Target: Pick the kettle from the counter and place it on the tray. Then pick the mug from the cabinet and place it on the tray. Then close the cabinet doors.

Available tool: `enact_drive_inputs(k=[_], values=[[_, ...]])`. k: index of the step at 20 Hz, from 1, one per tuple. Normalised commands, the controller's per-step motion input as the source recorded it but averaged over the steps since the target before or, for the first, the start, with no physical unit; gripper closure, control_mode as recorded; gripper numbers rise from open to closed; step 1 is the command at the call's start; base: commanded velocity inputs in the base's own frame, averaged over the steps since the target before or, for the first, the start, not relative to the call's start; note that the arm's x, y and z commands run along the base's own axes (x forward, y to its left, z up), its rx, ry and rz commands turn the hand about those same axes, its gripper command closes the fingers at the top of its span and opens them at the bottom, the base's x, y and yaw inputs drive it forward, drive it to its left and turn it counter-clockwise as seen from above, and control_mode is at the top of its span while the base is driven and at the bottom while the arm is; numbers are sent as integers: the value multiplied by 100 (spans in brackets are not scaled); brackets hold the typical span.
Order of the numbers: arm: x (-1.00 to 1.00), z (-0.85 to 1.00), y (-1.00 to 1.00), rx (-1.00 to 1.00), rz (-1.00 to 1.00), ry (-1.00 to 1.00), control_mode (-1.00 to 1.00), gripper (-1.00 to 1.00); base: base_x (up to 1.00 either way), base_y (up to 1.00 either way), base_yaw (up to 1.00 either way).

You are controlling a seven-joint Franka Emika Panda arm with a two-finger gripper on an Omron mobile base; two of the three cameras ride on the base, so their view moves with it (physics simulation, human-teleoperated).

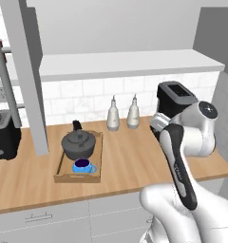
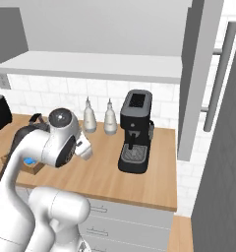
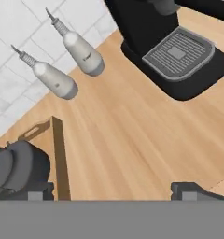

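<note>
The dark grey kettle (image 1: 79, 144) stands in the wooden tray (image 1: 98, 159) on the counter (image 1: 130, 161). The blue mug (image 1: 82, 166) sits just in front of it, also in the tray. My gripper (image 3: 116, 190) is open and holds nothing. It hangs over bare counter (image 3: 132, 135) to the right of the tray, between the tray and the coffee machine. In the hand view the kettle (image 3: 18, 168) and the tray rim (image 3: 58, 149) lie at the lower left. The cabinet (image 1: 125, 64) above has both doors swung open: the left door (image 1: 28, 76) and the right door (image 2: 198, 74).
Two white bottles (image 1: 113, 114) (image 1: 133, 111) stand against the tiled wall. A tall black coffee machine (image 2: 135, 130) stands on the right of the counter, and a black toaster (image 1: 4, 135) on the left. A dark grey panel (image 2: 223, 197) bounds the right side.
</note>
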Motion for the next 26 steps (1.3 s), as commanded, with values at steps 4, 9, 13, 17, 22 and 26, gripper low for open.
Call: enact_drive_inputs(k=[4,9,13,17,22,26], values=[[-7,56,-68,0,-42,20,-100,-100,0,0,0],[-24,37,-77,0,-28,9,-100,-100,0,0,0],[-2,-3,-23,1,-8,0,-100,-100,0,0,0],[-44,0,-22,8,-11,-13,-100,-100,0,0,0],[-38,2,-25,7,-35,-11,-100,100,0,0,0],[-11,12,-48,10,-31,-5,-100,100,0,0,0]])
